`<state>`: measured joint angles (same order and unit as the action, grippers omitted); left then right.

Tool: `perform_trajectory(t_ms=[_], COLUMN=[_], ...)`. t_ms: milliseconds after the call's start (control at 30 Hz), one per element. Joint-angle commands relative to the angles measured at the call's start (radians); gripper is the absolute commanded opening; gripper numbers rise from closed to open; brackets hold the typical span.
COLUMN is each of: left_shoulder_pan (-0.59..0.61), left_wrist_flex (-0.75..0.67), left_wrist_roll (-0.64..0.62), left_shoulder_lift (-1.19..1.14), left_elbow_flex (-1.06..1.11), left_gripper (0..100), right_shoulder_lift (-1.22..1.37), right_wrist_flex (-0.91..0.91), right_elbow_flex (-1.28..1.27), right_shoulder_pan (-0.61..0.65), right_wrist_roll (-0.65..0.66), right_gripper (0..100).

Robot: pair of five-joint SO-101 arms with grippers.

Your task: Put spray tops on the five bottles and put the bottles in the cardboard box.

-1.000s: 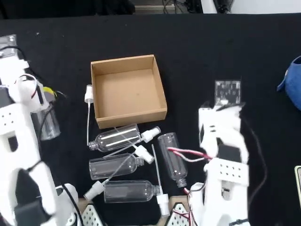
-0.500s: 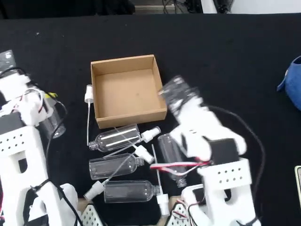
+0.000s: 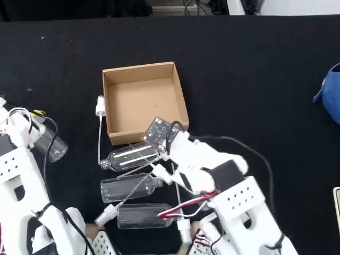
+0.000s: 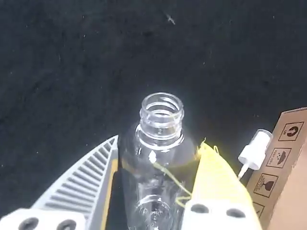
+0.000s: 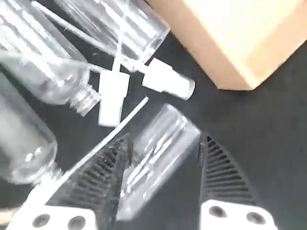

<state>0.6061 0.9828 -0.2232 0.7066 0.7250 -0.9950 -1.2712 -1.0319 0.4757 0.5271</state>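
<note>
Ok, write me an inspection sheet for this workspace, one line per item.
Surface: black table.
Job's things: cardboard box open, holding no bottles; four loose bottles lying uncapped in front of it; spray tops scattered beside them.
Clutter: blue object at the table's edge.
Grippers: left gripper jaws shut on the held bottle, uncapped; right gripper jaws open astride a lying bottle.
Cables: red and white wires on the right arm, passing over the loose bottles.
Surroundings: cords behind the far edge.
</note>
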Motion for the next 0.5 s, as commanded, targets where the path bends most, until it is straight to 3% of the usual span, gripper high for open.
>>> perform_trajectory(t_ms=[0,267,467], left_shoulder_pan=[0.005,0.005,0.005], left_wrist_flex=[-0.02,-0.02,-0.02], left_wrist_roll=[-0.011,-0.011,-0.011], left_shoulder_lift=[0.025,0.025,0.025], left_elbow_flex=[-0.013,-0.012,-0.012], left_gripper=[3,3,3], right_shoulder_lift=[0.012,0.012,0.021], right_wrist_flex=[0.166,0.235,0.222], right_elbow_flex=[-0.064,-0.102,-0.142], right_shoulder_pan=[0.02,0.054,0.181], right_wrist_roll=[0.014,-0.043,-0.1], right_gripper=[21.1,21.3,21.3])
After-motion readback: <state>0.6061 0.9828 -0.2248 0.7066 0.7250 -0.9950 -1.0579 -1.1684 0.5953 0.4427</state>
